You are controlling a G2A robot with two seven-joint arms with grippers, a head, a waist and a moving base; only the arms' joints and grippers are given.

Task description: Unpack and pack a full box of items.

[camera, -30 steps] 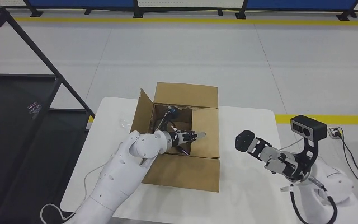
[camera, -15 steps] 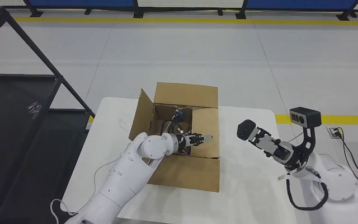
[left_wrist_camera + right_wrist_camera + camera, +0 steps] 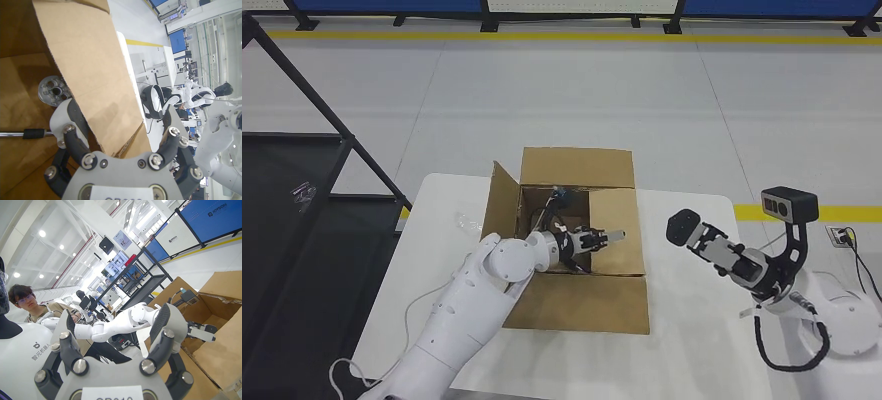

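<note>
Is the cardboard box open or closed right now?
Open: the cardboard box shows its inside, flaps apart; the left gripper straddles one flap.

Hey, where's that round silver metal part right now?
Left wrist view: the silver part lies on the cardboard box floor, partly behind the flap the left gripper straddles.

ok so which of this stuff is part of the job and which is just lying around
Job: cardboard box; its flap, straddled by the open left gripper; metal disc and metal rod inside.
Lying about: black rack beside the table; right gripper, open, apart from the box.
</note>
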